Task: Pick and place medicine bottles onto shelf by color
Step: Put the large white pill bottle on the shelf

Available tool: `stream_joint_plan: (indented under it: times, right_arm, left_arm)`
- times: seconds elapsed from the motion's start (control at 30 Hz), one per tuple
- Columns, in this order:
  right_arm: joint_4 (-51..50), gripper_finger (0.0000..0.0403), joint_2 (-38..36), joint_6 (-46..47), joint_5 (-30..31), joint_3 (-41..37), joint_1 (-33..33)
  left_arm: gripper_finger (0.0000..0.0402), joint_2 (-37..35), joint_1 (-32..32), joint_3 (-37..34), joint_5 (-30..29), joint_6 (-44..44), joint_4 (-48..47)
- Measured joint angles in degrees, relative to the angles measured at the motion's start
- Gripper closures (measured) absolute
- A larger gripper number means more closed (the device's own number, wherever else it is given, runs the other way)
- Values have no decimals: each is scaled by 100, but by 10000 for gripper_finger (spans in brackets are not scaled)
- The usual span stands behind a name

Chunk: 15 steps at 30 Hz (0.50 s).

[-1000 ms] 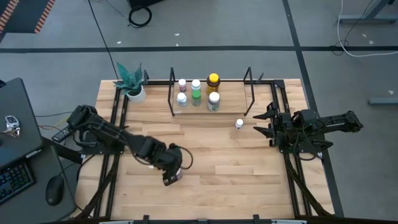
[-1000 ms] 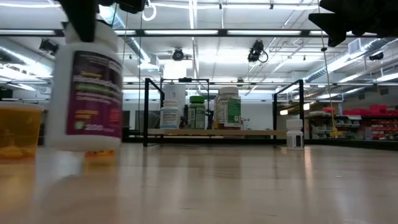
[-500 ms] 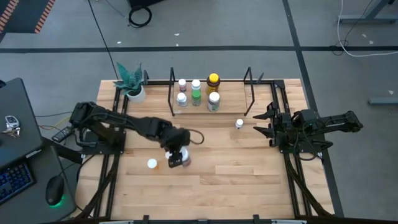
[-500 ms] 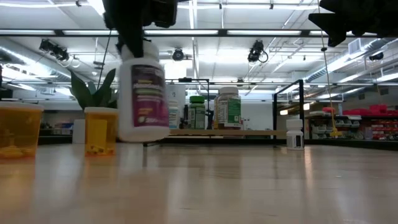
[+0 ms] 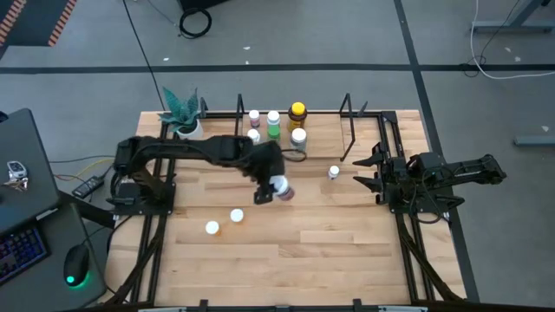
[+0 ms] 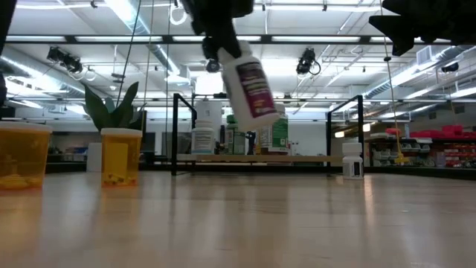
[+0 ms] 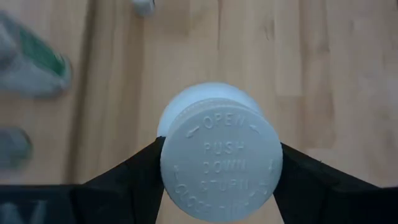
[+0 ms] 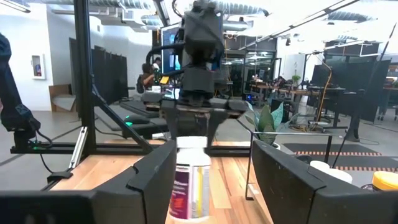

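Shelf: low light-wood shelf w/ thin black wire ends, at the table's far edge; five bottles on it, incl. a green one and a larger yellow-capped one.
Left over: small white bottle on the light-wood table, just in front of the shelf's right end; two white-capped orange bottles and nearer the front-left.
Progress (judged): a bit past halfway; five shelved, one in transit, three to go. Colour grouping can't be checked at this range.
Left claw: left claw raised over mid-table, just in front of the shelf, clamped on a white-capped bottle w/ purple label.
Grip: wrist view shows both dark fingers pressed to the cap's sides, approx. half open, cap filling the gap.
Bottle pose: clear of the table, tilted, base swung to the right (low view).
Right claw: right claw parked at the table's right edge, near the small white bottle, fingers apart, holding nothing.
Next (judged): set the purple-label bottle upright w/ like-coloured ones; tilt could tip it or its neighbours.
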Motion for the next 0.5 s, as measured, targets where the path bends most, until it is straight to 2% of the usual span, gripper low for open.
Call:
stream_joint_plan:
  times: [0.3,0.5]
  right_arm:
    - [2,185,1,0,1,0,0]
    - [-5,185,1,0,10,0,0]
  left_arm:
    - [154,1166,471,1630,-84,958,-368]
    - [151,1692,644,2050,-76,1346,-491]
